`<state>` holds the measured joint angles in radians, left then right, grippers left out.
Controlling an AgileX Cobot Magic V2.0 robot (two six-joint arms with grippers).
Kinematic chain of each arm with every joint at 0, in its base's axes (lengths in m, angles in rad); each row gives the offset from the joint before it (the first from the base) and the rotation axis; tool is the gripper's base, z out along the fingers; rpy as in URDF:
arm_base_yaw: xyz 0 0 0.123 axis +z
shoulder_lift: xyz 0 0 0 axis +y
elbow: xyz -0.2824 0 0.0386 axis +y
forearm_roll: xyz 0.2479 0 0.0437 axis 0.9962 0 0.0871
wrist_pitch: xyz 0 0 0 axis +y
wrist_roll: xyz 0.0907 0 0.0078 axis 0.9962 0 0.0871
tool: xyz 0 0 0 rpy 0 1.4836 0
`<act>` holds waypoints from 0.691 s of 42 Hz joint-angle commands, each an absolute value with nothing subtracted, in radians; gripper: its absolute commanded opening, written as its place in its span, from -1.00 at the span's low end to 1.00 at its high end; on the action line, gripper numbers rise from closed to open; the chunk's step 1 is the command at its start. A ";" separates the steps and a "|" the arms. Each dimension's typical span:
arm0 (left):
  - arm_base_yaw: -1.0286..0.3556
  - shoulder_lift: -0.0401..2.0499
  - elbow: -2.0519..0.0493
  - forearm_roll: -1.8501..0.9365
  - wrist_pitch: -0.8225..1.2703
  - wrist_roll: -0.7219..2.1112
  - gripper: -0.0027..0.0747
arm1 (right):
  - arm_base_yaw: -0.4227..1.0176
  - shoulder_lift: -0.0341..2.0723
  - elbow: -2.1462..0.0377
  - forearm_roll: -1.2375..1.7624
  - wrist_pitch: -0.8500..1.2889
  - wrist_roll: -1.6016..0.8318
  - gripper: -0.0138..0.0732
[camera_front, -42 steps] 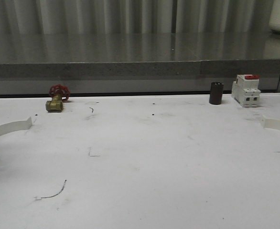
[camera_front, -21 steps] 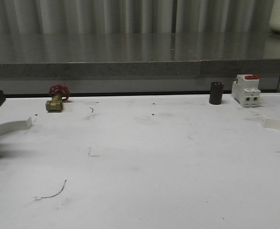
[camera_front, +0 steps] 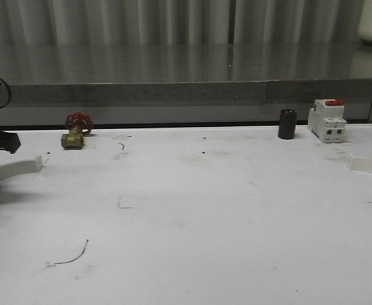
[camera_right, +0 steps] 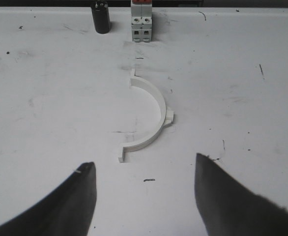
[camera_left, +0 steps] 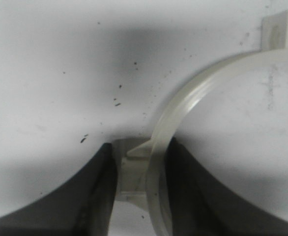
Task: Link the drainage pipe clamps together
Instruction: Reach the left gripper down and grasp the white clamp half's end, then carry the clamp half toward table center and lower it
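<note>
Left gripper [camera_left: 141, 189] is straddling the left clamp [camera_left: 183, 113], fingers around its band, contact unclear; right gripper [camera_right: 144, 196] is hanging open near the right clamp [camera_right: 151, 115]

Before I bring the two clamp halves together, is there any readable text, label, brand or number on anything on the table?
None can be read.
Breaker: no lettering can be made out on its white body or red top; too small and blurred.
Dark cylinder: no marking visible.
Brass valve: no legible stamp.
Left clamp half and right clamp half: plain white, no text visible.
</note>
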<state>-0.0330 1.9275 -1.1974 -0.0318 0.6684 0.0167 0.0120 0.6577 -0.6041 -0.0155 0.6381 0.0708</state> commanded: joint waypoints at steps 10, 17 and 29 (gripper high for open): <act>-0.082 1.828 -1.223 -0.063 0.671 0.014 -0.66 | 0.010 0.661 -0.632 -0.023 0.578 0.063 0.39; -0.192 1.758 -1.268 -0.075 0.707 0.014 -0.66 | 0.010 0.661 -0.632 -0.023 0.578 0.063 0.39; -0.462 1.787 -1.462 -0.039 0.780 -0.111 -0.66 | 0.010 0.661 -0.632 -0.023 0.578 0.063 0.39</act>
<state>-0.3994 1.8112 -1.3819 -0.0586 0.7725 -0.0319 0.0120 0.6577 -0.6041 -0.0155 0.6395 0.0708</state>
